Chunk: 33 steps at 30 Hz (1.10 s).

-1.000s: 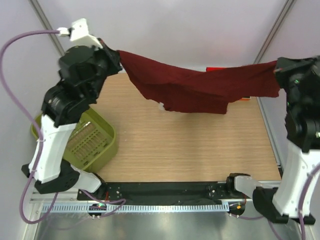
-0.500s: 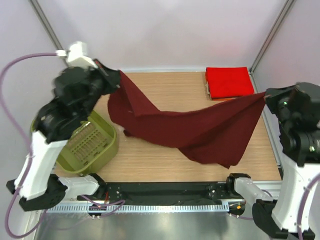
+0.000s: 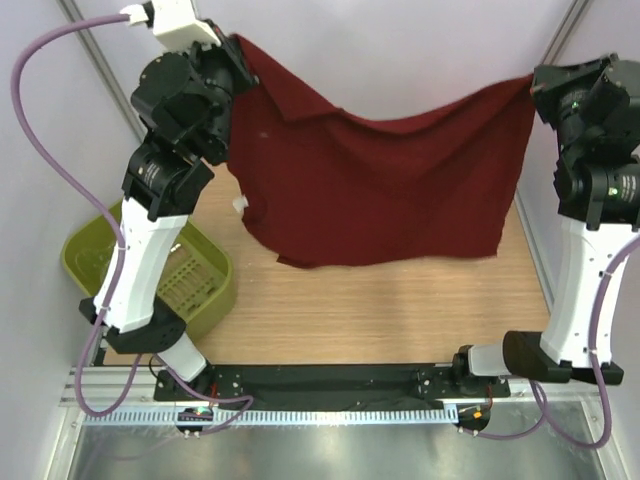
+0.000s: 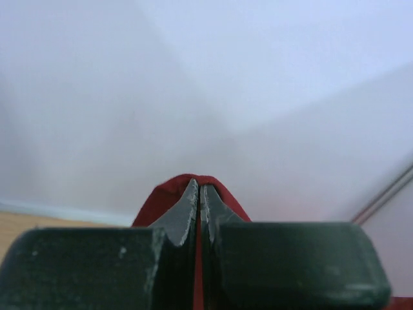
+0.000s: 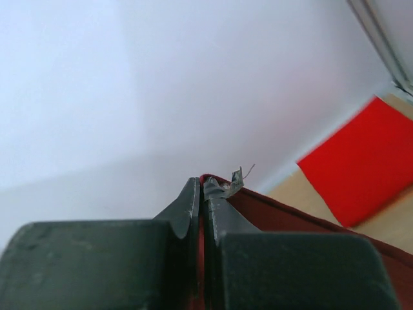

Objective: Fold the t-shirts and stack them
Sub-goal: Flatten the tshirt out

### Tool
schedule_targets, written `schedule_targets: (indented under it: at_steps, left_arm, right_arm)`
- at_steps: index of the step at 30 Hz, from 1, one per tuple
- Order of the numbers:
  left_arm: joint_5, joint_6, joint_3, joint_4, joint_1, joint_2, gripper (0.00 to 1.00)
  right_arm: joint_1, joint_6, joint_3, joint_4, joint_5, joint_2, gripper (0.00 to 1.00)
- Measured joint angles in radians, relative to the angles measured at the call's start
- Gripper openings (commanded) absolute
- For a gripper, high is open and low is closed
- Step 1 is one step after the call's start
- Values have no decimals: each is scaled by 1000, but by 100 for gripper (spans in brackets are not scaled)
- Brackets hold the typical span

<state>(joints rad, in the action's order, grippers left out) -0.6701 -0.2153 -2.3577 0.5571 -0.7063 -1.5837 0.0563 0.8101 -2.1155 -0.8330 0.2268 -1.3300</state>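
Note:
The dark maroon t-shirt [image 3: 380,185] hangs spread wide in the air between both arms, its lower edge just above the wooden table [image 3: 380,310]. My left gripper [image 3: 236,48] is shut on its upper left corner; the cloth [image 4: 169,194] shows behind the closed jaws in the left wrist view. My right gripper [image 3: 530,85] is shut on the upper right corner, with the cloth [image 5: 290,216] trailing left of the jaws. A folded bright red t-shirt [image 5: 358,171] lies on the table at the far right; the hanging shirt hides it from the top view.
An olive-green plastic basket [image 3: 170,275] stands at the table's left edge, beside the left arm. Grey walls and metal frame posts [image 3: 555,45] close in the back and sides. A black rail [image 3: 330,382] runs along the near edge.
Both grippers have swung up and back, lifting the maroon shirt from a low sagging drape to a high spread hang. It now hides the red folded shirt.

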Motion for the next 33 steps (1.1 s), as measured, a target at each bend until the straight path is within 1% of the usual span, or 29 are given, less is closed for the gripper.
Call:
schedule_targets:
  at_steps: [2, 4, 7, 10, 13, 15, 17, 19, 23, 25, 26, 28, 30, 33]
  left_arm:
    - [-19, 51, -126, -61, 0, -72, 0]
    - [-27, 77, -153, -98, 0, -90, 0]
    - [-25, 75, -118, -105, 0, -76, 0]
    - [5, 34, -45, -79, 0, -34, 0]
    - [72, -57, -15, 18, 1, 6, 0]
    - [120, -128, -9, 104, 1, 37, 0]
    - [173, -204, 14, 195, 1, 86, 0]
    - [216, -266, 89, 270, 1, 168, 0]
    - [259, -346, 311, 307, 1, 396, 0]
    - [269, -362, 347, 304, 1, 478, 0]
    - [274, -369, 344, 291, 1, 510, 0]
    - [285, -377, 293, 257, 1, 536, 0]
    - [301, -380, 186, 229, 1, 533, 0]
    - [344, -385, 8, 154, 1, 488, 0]
  right_arm:
    - [0, -5, -76, 58, -23, -57, 1]
    - [0, -10, -144, 88, -49, -101, 1]
    - [0, -14, -219, 103, -84, -135, 1]
    - [0, -15, -235, 105, -99, -122, 1]
    - [0, -23, -214, 82, -105, -80, 1]
    - [0, -27, -212, 35, -106, -48, 1]
    - [0, -30, -212, -23, -108, -14, 1]
    - [0, -29, -204, -82, -116, 32, 1]
    - [0, 0, -134, -145, -125, 165, 1]
    - [0, 25, -102, -143, -113, 235, 1]
    - [0, 43, -86, -138, -100, 274, 1]
    - [0, 85, -64, -120, -61, 341, 1]
    - [0, 129, -78, -96, -10, 400, 1]
    - [0, 181, -140, -56, 44, 437, 1]
